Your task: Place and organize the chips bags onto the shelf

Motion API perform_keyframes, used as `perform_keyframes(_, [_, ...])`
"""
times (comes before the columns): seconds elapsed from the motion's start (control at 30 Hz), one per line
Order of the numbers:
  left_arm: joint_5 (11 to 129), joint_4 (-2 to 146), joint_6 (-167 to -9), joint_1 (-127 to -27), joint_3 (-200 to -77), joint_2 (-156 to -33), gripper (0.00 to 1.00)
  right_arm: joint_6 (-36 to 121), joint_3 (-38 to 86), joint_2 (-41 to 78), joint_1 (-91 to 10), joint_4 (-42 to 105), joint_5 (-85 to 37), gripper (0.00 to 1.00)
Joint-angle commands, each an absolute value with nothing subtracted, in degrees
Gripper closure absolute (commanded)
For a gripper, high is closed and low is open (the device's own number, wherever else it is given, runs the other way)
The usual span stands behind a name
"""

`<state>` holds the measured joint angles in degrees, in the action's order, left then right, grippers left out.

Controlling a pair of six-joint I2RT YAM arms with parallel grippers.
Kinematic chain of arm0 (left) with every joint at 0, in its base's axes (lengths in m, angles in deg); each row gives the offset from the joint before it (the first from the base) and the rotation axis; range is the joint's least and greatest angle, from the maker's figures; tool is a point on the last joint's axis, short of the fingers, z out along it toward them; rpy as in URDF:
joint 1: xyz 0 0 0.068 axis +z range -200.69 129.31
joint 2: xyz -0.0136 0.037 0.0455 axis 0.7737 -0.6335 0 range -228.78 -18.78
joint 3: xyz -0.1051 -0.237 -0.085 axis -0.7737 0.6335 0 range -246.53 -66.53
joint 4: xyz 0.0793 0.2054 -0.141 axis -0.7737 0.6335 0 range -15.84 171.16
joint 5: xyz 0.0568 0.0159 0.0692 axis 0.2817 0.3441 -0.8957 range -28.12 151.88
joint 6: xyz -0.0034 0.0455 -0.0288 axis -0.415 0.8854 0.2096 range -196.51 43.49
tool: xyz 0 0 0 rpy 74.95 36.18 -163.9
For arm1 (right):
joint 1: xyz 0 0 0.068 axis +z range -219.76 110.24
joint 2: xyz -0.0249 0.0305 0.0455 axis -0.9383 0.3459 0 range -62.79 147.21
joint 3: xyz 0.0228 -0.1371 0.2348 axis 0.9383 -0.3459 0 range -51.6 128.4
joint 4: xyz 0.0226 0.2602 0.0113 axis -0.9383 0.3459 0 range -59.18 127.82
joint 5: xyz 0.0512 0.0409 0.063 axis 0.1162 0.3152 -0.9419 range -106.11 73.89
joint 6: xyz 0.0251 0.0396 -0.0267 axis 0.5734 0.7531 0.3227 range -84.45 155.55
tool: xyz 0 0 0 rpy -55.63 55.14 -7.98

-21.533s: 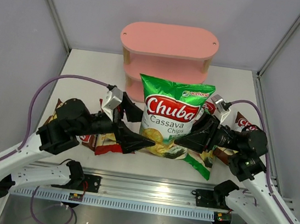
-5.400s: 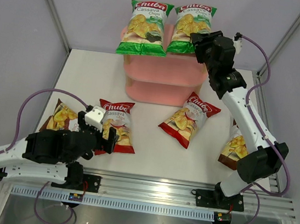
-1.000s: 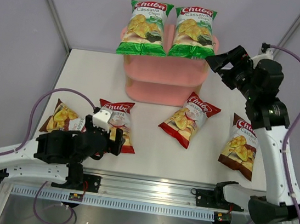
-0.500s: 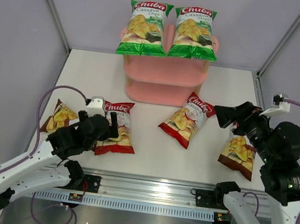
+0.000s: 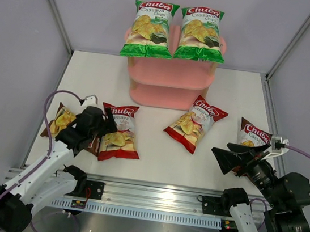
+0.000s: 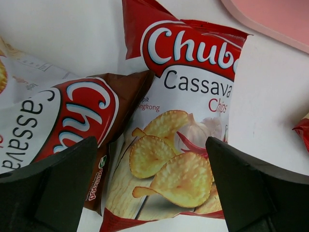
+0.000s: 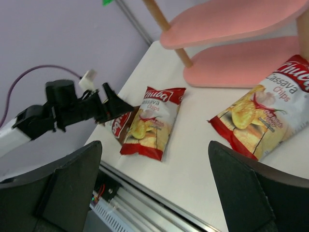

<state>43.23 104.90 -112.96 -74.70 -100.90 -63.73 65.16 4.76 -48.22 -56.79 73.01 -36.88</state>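
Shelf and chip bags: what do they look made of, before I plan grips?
Shelf: pink boards with a smooth, matte, painted look, wood or plastic, hard to tell. Its posts look like bare light wood, pale tan and unpainted. Chip bags, such as the red one: thin printed plastic film by the look, glossy, creased and puffed like a pillow.
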Motion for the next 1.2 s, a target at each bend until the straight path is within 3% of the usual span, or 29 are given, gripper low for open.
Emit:
perform_keyframes(0.0, [49.2,97.9,-111.5,-73.2,-99.6,-65.9,0.01,63.2,6.0,-46.7,-56.9,72.2,-46.6,0.01])
perform_keyframes(0.4, [57.1,91.0,-112.5,-70.0,-96.8,-74.1,0.01,60.2,5.8,-51.1,-56.9,76.7,-48.7,0.01])
perform_keyframes(0.53, [64.8,87.3,-113.7,-70.1,-95.3,-77.5,0.01,60.6,4.2,-51.5,-56.9,75.8,-49.2,0.01])
perform_keyframes(0.7, [68.3,83.0,-118.1,-70.6,-90.8,-76.2,0.03,62.3,2.4,-52.2,-57.0,74.1,-50.3,0.01])
perform_keyframes(1.17, [60.3,80.9,-128.3,-82.5,-84.9,-67.6,0.01,65.3,-1.1,-52.2,-56.9,71.9,-51.5,0.01])
